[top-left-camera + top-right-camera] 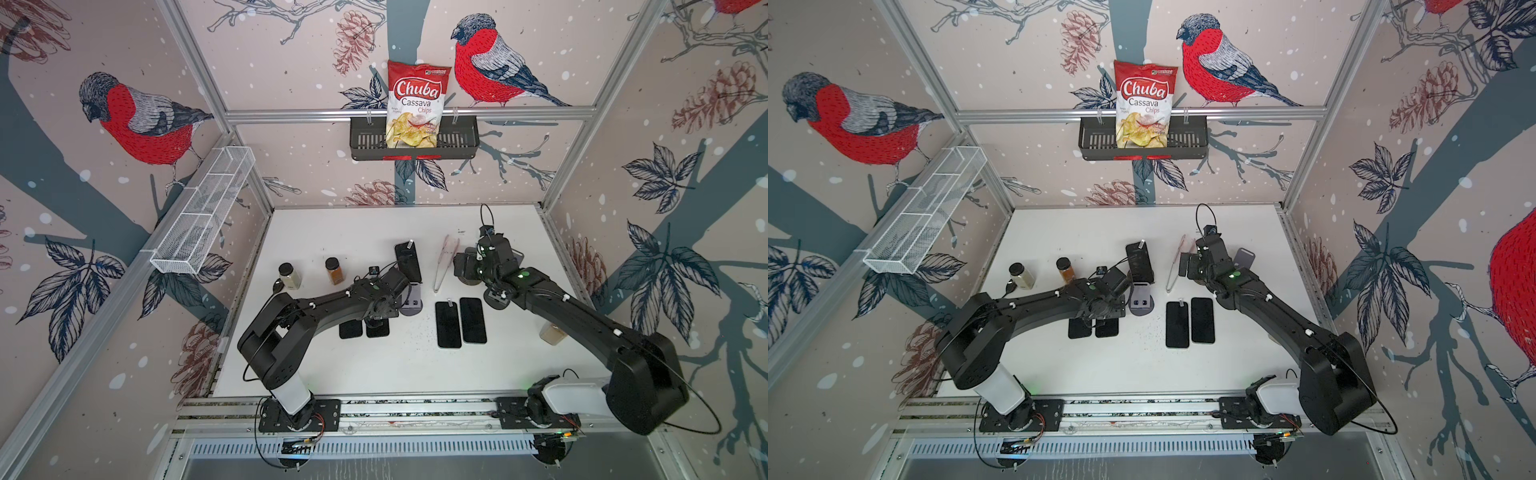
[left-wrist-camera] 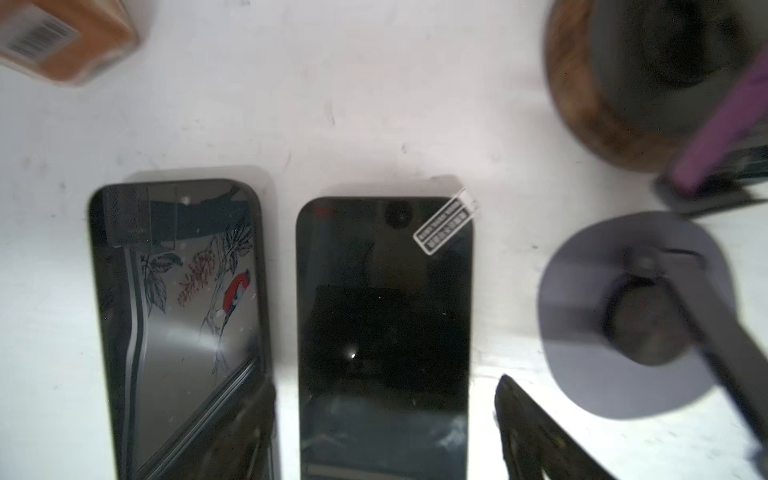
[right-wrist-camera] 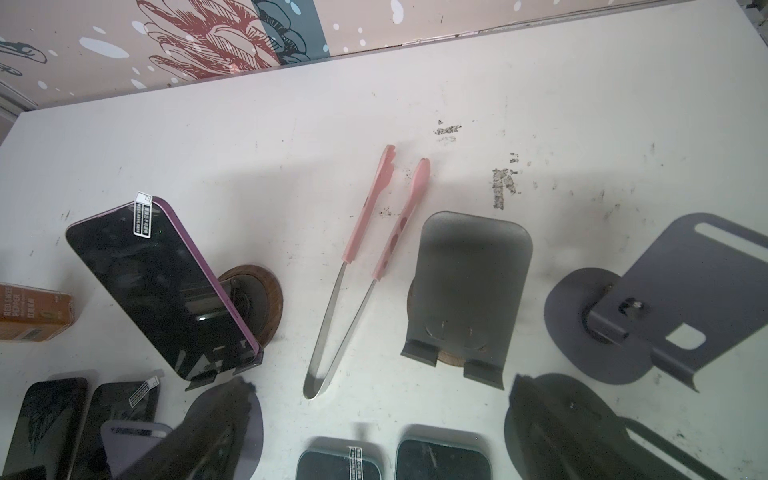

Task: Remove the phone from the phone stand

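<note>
On its wood-based phone stand [image 3: 253, 299], beyond the left gripper [image 2: 380, 384]: phone [image 3: 162, 286] leans back, lower edge caught by the front lip, so it likely needs lifting out | left gripper jaws apart, either side of 1 flat phone [image 2: 384, 332], gripping nothing | right gripper [image 3: 382, 380] spread wide, empty | count: 5 phones, 4 flat; 5 stands, 4 empty stands [image 3: 469, 282]; 1 tongs [image 3: 361, 266]

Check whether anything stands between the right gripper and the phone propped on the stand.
Yes. The pink-handled tongs lie flat between the open right gripper and the phone on its stand. They sit low, so a pass above them looks feasible. Nothing else shows in that gap.
</note>
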Robot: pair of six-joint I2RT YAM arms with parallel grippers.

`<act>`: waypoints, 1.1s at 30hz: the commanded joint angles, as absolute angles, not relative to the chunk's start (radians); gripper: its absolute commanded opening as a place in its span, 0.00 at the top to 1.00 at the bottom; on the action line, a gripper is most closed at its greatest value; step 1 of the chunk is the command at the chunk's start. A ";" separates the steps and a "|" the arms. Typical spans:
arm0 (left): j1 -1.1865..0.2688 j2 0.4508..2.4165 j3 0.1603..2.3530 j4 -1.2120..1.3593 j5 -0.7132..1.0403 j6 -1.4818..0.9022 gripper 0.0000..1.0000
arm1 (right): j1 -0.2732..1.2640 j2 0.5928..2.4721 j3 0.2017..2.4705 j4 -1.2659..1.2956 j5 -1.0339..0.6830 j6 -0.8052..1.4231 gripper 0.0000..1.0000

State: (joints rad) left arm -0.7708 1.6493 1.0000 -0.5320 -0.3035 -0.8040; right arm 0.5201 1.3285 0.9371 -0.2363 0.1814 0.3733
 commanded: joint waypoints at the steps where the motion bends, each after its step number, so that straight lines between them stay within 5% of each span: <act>1: -0.785 1.606 1.033 -0.521 -0.337 -0.795 0.15 | 0.517 1.324 0.937 -0.210 0.206 0.393 0.01; 15: -0.836 1.507 1.086 -0.397 -0.248 -0.729 0.07 | 0.509 1.324 0.935 -0.210 0.207 0.403 0.01; 33: -0.871 1.723 1.245 -0.440 -0.228 -0.738 0.04 | 0.496 1.290 0.917 -0.210 0.192 0.397 0.01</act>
State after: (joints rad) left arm -0.8715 1.7042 1.2274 -0.4122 -0.2329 -0.7334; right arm 0.4973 1.2995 0.9161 -0.2367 0.1909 0.3927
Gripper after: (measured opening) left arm 0.963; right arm 0.992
